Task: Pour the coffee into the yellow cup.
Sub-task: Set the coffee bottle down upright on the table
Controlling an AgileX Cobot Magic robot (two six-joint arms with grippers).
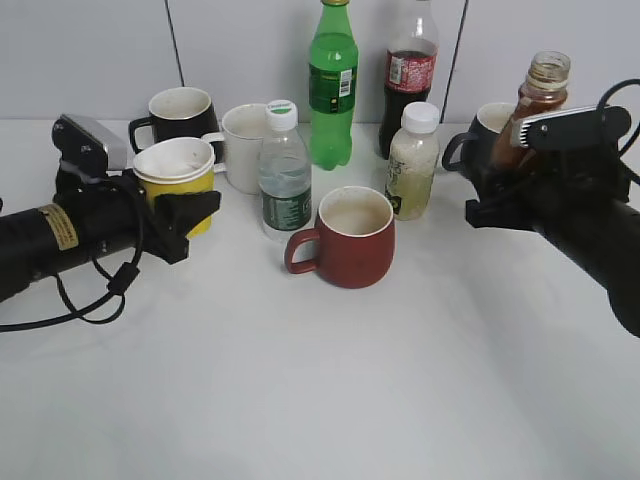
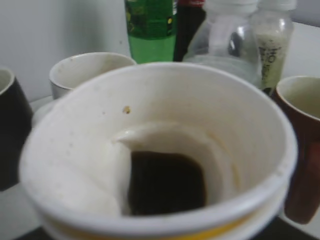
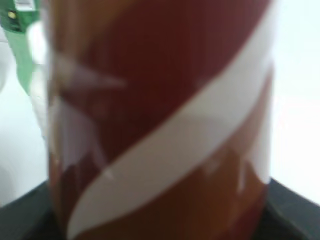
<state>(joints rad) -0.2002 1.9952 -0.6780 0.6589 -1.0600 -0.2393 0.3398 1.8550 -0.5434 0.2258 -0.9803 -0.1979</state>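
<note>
The yellow cup [image 1: 176, 168] has a white inside and is held above the left of the table. My left gripper [image 1: 192, 212] is shut on it. In the left wrist view the cup [image 2: 90, 135] fills the frame, with a little dark coffee [image 2: 167, 182] at its bottom. The coffee bottle [image 1: 545, 88] is brown with a white stripe and has no cap. It is held off the table at the right, and my right gripper [image 1: 500, 190] is shut around its lower body. In the right wrist view the bottle [image 3: 160, 120] fills the frame, blurred.
A red mug [image 1: 352, 238] stands mid-table. Behind it are a small water bottle [image 1: 285, 175], a pale drink bottle [image 1: 414, 160], a green soda bottle [image 1: 333, 85] and a cola bottle [image 1: 410, 70]. A black mug [image 1: 180, 115] and a white mug [image 1: 243, 145] stand behind the cup.
</note>
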